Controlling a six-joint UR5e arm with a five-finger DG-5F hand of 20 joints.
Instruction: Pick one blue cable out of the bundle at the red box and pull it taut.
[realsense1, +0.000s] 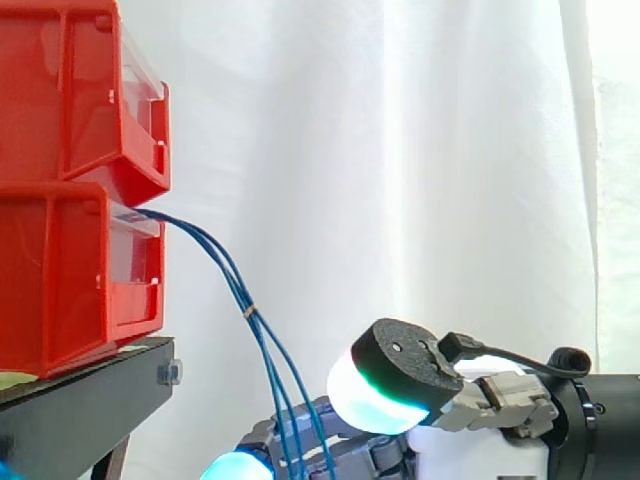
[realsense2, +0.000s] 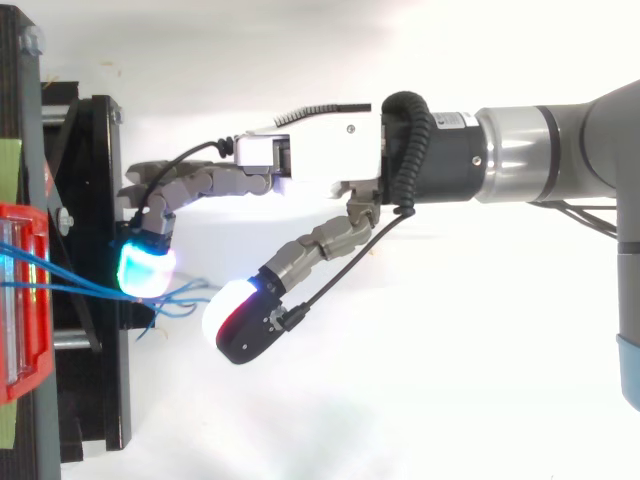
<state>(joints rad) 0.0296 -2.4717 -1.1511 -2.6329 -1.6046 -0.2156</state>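
Bins (realsense1: 70, 200): bright red, with see-through fronts.
Cables (realsense1: 240, 290): blue, coming out of the lower of the bins.
Band (realsense1: 249, 312): yellowish, round the cables, beside the lower bin.
Stand (realsense1: 90, 395): black, under the bins.
Strip (realsense2: 8, 160): pale green, on the stand next to the bins.
Curtain (realsense1: 400, 150): plain white, behind the bins.
Hand (realsense2: 320, 150): white body with grey fingers.
Near pad (realsense2: 145, 268): glows green-blue, close to the bins.
Far pad (realsense1: 375, 395): glows white with a green and a red stripe, and has a black cap; farther from the bins.
Arm (realsense2: 560, 140): grey and black, with a light blue part, far from the bins.
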